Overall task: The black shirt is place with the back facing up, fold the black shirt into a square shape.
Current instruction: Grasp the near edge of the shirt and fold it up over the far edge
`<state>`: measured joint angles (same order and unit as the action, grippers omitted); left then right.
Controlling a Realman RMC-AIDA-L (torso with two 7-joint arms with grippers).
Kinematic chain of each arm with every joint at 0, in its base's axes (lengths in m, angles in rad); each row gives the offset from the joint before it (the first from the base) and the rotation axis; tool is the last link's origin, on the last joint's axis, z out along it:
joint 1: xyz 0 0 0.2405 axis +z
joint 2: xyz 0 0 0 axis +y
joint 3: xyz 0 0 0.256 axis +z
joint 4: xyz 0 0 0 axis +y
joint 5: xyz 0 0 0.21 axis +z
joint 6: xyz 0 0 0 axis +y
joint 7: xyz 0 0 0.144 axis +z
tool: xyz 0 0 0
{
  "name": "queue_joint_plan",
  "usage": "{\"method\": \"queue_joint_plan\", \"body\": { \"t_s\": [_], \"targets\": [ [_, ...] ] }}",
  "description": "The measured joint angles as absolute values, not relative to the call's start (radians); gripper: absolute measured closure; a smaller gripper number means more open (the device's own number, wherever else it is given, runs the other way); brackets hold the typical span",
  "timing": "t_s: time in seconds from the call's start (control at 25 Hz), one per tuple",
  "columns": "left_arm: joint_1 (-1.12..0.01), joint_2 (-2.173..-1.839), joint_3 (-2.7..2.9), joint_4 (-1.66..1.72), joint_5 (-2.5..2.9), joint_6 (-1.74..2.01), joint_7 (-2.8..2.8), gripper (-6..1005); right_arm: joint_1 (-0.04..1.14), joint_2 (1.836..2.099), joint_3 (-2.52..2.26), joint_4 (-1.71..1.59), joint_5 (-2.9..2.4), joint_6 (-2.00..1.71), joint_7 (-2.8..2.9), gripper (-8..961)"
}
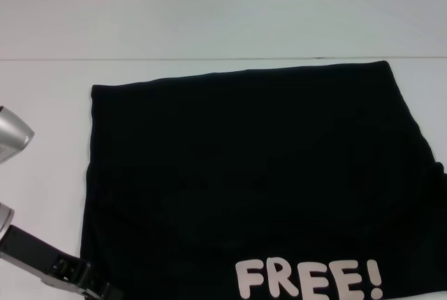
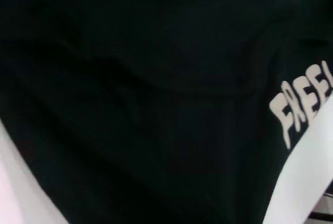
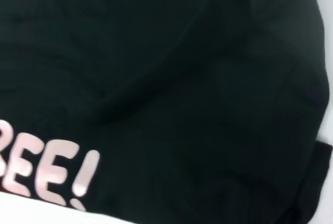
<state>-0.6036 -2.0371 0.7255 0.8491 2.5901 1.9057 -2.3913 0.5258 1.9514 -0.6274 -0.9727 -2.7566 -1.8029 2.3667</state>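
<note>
Left gripper (image 1: 87, 282) sits low at the black shirt's (image 1: 258, 167) near-left corner, its grip hidden, while the shirt lies folded into a rough rectangle on the white table (image 1: 209, 28), bare tabletop beyond its far and left edges, "FREE!" (image 1: 309, 278) lettering near the front.

The large black short-sleeved cloth shirt (image 1: 251, 174) looks soft and matt, faintly creased, its white blocky lettering (image 1: 309, 279) smoother, perhaps printed. The white table (image 1: 42, 91) appears smooth, slightly glossy.
</note>
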Motion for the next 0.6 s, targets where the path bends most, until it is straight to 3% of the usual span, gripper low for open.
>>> {"method": "queue_joint_plan", "body": {
  "t_s": [0.16, 0.28, 0.6],
  "targets": [
    [-0.626, -2.026, 0.653, 0.835, 2.578, 1.902, -2.356, 969, 0.54, 1.955, -0.567, -0.971, -2.727, -1.814, 2.326, 904],
    [-0.668, -1.992, 0.535, 0.789, 2.517, 1.888, -2.331, 969, 0.555, 1.948, -0.52, -0.963, -2.625, -1.821, 2.292, 904],
    [-0.756, -1.926, 0.405, 0.73, 2.466, 1.67, -2.412, 969, 0.573, 1.873, -0.397, -0.886, -2.318, -1.667, 2.288, 903]
  ]
}}
